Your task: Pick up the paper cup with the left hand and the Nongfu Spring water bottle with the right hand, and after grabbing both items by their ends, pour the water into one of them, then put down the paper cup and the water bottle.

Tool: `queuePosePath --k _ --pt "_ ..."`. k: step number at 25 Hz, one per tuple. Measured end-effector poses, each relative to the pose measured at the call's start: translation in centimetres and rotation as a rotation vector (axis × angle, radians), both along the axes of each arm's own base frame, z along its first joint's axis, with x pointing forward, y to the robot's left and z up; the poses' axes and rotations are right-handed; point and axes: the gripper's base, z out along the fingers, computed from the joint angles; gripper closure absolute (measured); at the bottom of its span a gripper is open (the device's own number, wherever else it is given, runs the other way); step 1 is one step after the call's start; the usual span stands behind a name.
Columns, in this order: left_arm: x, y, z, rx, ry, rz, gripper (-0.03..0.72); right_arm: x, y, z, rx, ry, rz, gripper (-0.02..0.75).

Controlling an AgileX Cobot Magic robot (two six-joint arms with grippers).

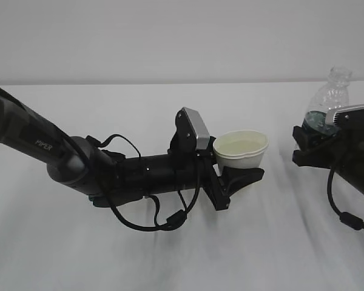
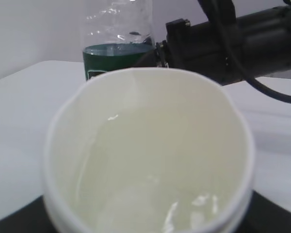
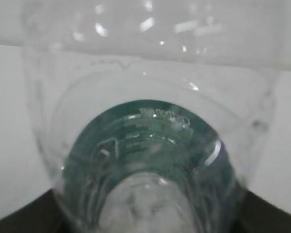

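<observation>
Gripping the paper cup [image 1: 241,149] at its lower part, left end effector [image 1: 233,176] clamped around it and keeping it upright with the rim up, lifted off the tabletop [image 1: 170,254] by the look of the exterior view. Showing a fair amount of water [image 2: 150,194] inside the cup in the left wrist view. Holding the Nongfu Spring water bottle [image 1: 329,103] on the far right, right end effector [image 1: 312,136] clamped on the bottle around the green label band, neck pointing up and leaning only slightly. Standing well apart, bottle to the right of the cup, bare tabletop lying between them. Judging the pour as done and the set-down as the step in hand: each thing sitting straight inside its own end effector, long axis near vertical, so lowering straight down onto the tabletop beneath, left arm serving the cup, right arm the bottle, no crossing needed. Minding the cup most, since tipping means spilling
</observation>
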Motion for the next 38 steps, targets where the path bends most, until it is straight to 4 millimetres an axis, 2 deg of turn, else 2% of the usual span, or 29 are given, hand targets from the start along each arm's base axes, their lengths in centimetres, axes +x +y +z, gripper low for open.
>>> queuePosePath --k 7,22,38 --pt "-0.1 0.0 0.0 0.004 -0.003 -0.008 0.253 0.9 0.1 -1.3 0.003 0.016 0.005 0.332" --pt "-0.2 0.0 -0.1 0.009 -0.008 -0.023 0.258 2.9 0.1 -2.5 0.023 0.007 0.001 0.332" --pt "-0.2 0.0 -0.1 0.009 -0.009 -0.025 0.259 3.0 0.1 -3.5 0.036 0.024 -0.002 0.332"
